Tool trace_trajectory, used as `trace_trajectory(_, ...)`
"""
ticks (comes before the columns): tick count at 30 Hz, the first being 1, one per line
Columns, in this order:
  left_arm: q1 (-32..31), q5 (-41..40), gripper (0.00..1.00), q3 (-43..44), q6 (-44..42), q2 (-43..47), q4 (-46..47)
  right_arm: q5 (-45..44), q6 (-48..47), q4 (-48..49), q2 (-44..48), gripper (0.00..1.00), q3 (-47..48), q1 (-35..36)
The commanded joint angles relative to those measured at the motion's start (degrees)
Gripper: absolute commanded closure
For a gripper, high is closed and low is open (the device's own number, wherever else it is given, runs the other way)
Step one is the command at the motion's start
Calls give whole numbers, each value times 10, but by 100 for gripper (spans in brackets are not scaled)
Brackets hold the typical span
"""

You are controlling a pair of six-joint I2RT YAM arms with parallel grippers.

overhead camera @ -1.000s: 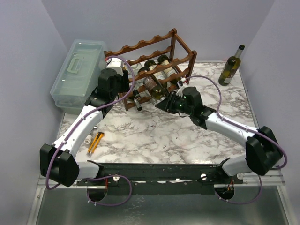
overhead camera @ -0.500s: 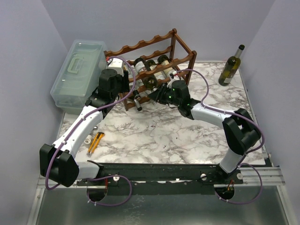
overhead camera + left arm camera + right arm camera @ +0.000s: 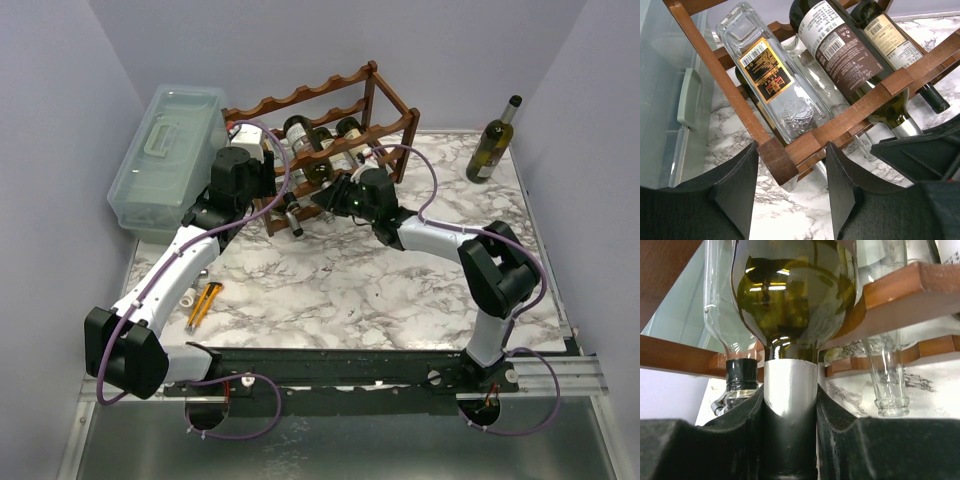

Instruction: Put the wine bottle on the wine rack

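The wine rack (image 3: pixel 388 104) is dark reddish-brown wood with wavy, scalloped rails and open sides, standing at the far side of the white, grey-veined marble table (image 3: pixel 340 290). The wine bottle (image 3: pixel 832 45) lies on its side in a scallop of the rack's front rail: smooth olive-green glass, a brown paper label, rounded shoulders and a neck wrapped in silver foil that sticks out past the rail. The right hand (image 3: pixel 790 396) is clamped on that foil neck, one dark finger on each side.

Just beside it in the same tier lie a clear, square-sided glass bottle (image 3: pixel 767 80) with a yellow and red label and a dark bottle (image 3: pixel 890 40) with a cream label. Clear glass necks show on the tier beneath.

The left hand (image 3: pixel 791 152) sits at the rack's upper front corner, its fingers apart on either side of the wooden corner block (whether they press on the wood I cannot tell).

Left of the rack sits a pale green translucent plastic box (image 3: pixel 150 190) with a lid and handle; its contents are not visible. A green bottle (image 3: pixel 493 143) stands upright at the far right corner, and a yellow-handled tool (image 3: pixel 203 304) lies near the left arm
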State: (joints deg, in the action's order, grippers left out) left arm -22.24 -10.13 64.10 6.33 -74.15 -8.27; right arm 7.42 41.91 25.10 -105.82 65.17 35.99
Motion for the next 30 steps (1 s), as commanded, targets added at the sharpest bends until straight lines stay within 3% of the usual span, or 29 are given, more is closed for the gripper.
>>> trace_trajectory(1,-8,23,60,-7,-12,-21,-5,1,-44,81,-15,99,55,0)
trace_trajectory(12,-8,29,61,-6,-8,-23,-6,-11,-76,-14,-61,96,142,-1)
trace_trajectory(23,-9,37,62,-5,-2,-24,-7,-12,-53,-65,-54,41,123,-2)
trace_trajectory(30,-9,46,62,-6,5,-33,-7,-15,-56,-90,-17,27,91,-2)
